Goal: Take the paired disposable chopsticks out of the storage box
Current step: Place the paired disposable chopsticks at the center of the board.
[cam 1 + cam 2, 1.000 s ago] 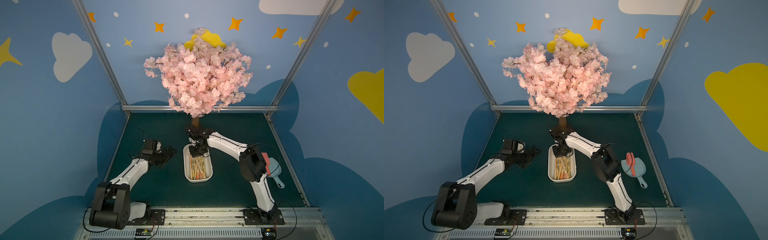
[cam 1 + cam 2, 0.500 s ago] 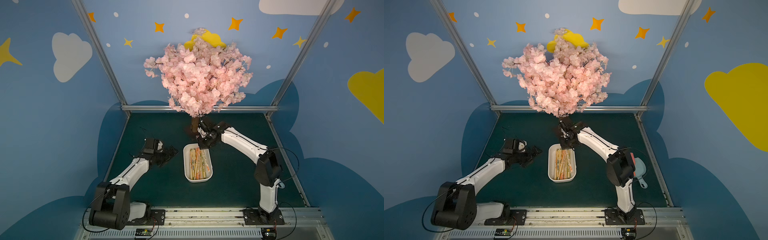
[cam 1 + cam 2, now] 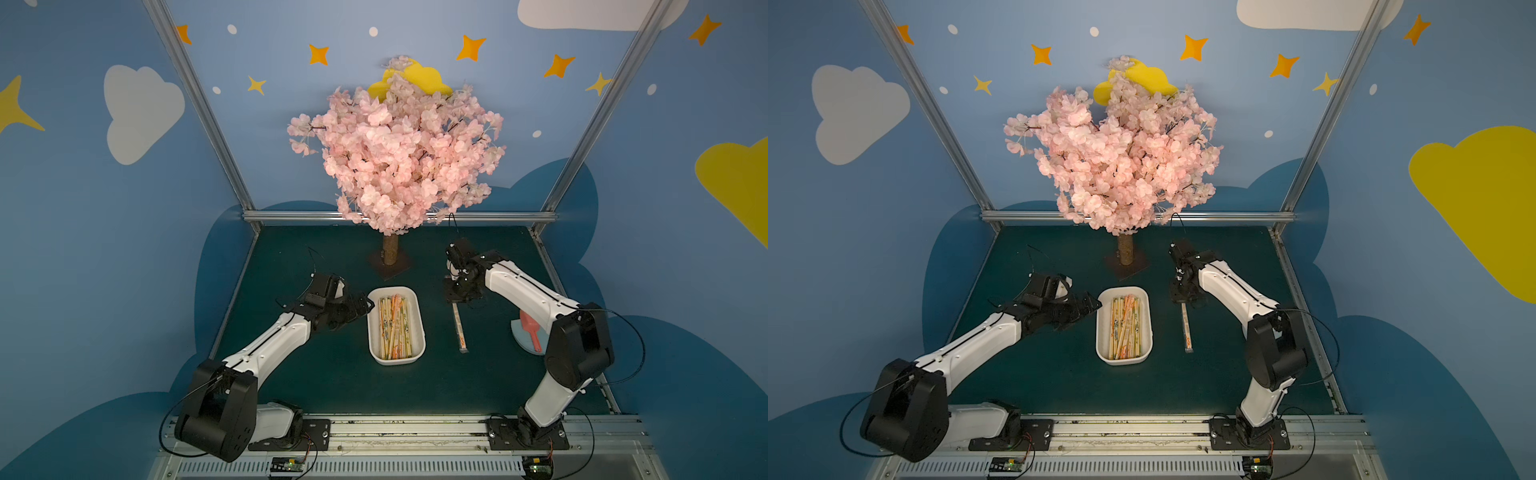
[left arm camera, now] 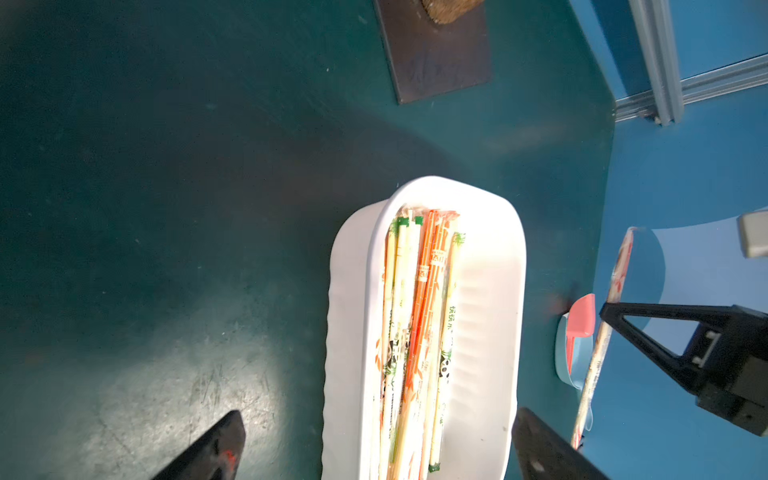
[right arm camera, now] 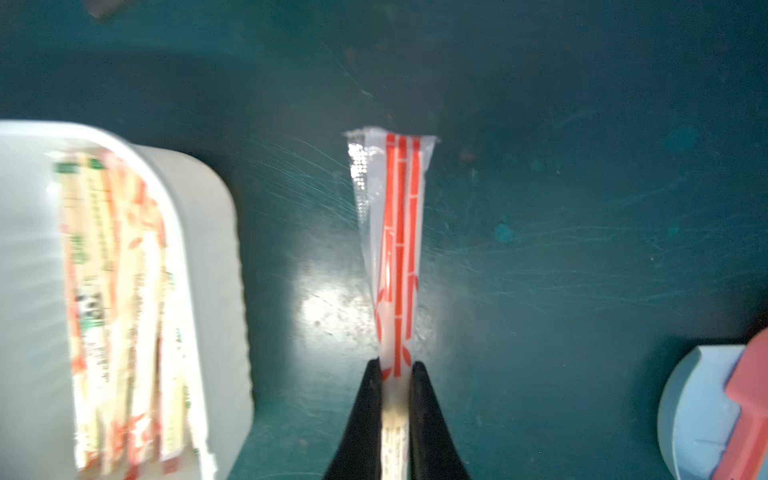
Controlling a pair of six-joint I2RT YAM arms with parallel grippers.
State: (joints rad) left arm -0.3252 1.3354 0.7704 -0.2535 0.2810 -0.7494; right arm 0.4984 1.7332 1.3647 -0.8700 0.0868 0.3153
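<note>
Pair: we have one orange-marked pair (image 3: 459, 328) outside the box (image 3: 421, 332). The right tool (image 3: 456, 297) is clamped on its far end. It runs alongside the box's right long side, apart from it, pointing toward the front edge of the worktop (image 3: 332, 374).
Change: a second ago that tool stood low over the box's far end. Since then it has risen and swung toward the right edge, carrying the pair over the rim.
Meaning: we judge this pair as good as out, with only the set-down and release left. The other chopsticks (image 3: 395, 328) are still in the box, so most of the task remains.
Contact: we cannot tell whether the pair's free end already rests on the worktop.
Left tool: the left tool (image 3: 360, 306) has its jaws wide apart and holds nothing. It sits just beside the box's far-left corner, closer to the box than it was a second ago.
Room: the pair hangs over a bare strip between the box and the scoop (image 3: 524, 337), which lies near the right edge. The front half of the worktop is open.
Limits: the tree (image 3: 390, 249) stands toward the back edge, behind the box and clear of both arms. We expect the scoop to be the nearest thing to avoid.
</note>
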